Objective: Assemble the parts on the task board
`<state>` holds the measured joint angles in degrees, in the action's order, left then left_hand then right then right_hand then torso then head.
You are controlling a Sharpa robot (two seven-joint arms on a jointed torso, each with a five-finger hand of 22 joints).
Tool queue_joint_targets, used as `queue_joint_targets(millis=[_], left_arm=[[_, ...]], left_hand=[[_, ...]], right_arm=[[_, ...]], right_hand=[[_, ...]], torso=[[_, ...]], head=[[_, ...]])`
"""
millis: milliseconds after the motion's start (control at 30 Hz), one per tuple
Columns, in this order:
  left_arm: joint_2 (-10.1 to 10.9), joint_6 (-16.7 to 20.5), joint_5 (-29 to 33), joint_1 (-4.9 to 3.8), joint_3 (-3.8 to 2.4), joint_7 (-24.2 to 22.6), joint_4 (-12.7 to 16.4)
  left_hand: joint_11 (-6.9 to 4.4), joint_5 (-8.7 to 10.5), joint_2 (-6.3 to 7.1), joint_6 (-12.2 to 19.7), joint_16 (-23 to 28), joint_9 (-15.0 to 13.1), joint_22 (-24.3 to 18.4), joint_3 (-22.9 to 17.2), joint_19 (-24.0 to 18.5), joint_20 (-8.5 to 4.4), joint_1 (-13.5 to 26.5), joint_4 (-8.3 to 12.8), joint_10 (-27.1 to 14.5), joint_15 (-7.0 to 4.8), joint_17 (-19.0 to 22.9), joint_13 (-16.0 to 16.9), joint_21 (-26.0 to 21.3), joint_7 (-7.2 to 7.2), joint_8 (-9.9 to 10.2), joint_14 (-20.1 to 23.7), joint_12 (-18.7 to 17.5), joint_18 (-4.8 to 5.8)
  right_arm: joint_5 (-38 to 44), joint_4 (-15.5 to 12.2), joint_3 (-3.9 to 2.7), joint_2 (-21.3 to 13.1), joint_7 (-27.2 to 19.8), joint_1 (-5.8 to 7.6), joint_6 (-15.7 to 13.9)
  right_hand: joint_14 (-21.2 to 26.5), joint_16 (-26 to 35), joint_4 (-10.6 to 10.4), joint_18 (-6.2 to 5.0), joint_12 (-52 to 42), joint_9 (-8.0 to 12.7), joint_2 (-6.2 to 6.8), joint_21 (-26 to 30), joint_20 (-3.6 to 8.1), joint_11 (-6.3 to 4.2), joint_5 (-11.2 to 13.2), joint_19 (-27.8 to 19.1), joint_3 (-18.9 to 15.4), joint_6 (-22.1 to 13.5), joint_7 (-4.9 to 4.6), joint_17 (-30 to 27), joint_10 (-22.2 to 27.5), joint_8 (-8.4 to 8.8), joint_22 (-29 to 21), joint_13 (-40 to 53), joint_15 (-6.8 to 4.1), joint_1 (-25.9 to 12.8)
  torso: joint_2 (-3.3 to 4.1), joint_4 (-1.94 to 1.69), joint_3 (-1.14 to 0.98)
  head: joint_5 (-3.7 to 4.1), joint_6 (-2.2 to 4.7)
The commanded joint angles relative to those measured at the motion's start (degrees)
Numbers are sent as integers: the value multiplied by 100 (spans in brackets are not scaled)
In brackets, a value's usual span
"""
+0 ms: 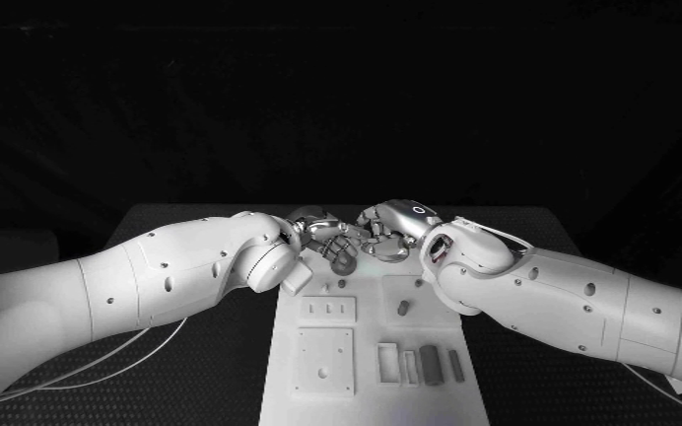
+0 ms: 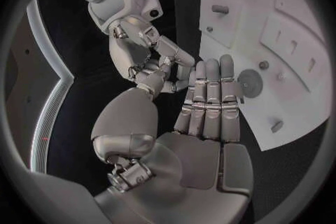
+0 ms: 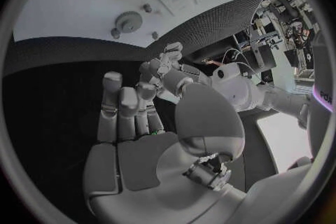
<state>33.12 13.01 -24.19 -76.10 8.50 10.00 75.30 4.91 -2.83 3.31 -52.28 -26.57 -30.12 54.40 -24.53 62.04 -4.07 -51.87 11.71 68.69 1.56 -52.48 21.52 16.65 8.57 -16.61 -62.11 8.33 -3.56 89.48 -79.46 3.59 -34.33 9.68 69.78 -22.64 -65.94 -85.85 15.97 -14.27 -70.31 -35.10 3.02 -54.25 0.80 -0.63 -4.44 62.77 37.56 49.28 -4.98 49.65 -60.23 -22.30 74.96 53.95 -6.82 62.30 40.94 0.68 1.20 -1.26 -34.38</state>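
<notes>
No legible writing — task board (image 1: 363,347)

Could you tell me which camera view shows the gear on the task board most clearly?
The right wrist view: the gear lies unobstructed on the task board, its toothed rim visible. The left wrist view shows it partly behind the left hand. In the head view it is partly hidden by the left hand.

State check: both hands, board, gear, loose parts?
left hand: fingers straight, holding nothing, beside the gear
right hand: fingers closed on a small light part
task board: flat on the table
gear: flat on the board, not held
dark block: lying in the board's near corner, untouched
</notes>
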Motion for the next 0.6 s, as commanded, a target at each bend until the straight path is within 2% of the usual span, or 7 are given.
queue_joint_targets(millis=[33,267,600], left_arm=[[-11,0,-3,-4,-4,55,19],[-28,24,8,-5,-4,16,14],[-38,9,65,-5,-5,-16,22]], left_hand=[[-7,2,0,-29,22,6,8,-7,4,13,50,21,55,13,-6,11,-27,21,5,9,4,-68],[-20,1,-27,-65,25,9,15,-19,12,12,61,18,87,11,-14,25,-32,17,-6,2,12,-69],[-33,1,-176,-104,36,21,29,-63,19,11,36,43,118,9,-30,44,-48,-1,-9,-5,5,-69]], right_arm=[[101,-25,-2,18,30,3,23],[103,-40,-2,75,36,3,75],[102,-44,-2,114,46,3,94]], right_hand=[[-31,-21,20,-73,-18,-6,-24,-30,5,-144,-15,52,24,1224,96,-8,167,-15,98,-7,-85,-26],[-37,-21,23,-73,-17,-10,-22,-32,8,-146,-15,56,26,1229,97,-8,161,-13,98,-8,-88,-29],[-42,-21,23,-73,-17,-13,-24,-34,11,-148,-15,61,28,1233,99,-9,155,-11,98,-9,-90,-33]], torso=[[3,-4,-1],[5,4,1],[8,1,0]], head=[[-3,-3],[-7,-8],[12,-19]])
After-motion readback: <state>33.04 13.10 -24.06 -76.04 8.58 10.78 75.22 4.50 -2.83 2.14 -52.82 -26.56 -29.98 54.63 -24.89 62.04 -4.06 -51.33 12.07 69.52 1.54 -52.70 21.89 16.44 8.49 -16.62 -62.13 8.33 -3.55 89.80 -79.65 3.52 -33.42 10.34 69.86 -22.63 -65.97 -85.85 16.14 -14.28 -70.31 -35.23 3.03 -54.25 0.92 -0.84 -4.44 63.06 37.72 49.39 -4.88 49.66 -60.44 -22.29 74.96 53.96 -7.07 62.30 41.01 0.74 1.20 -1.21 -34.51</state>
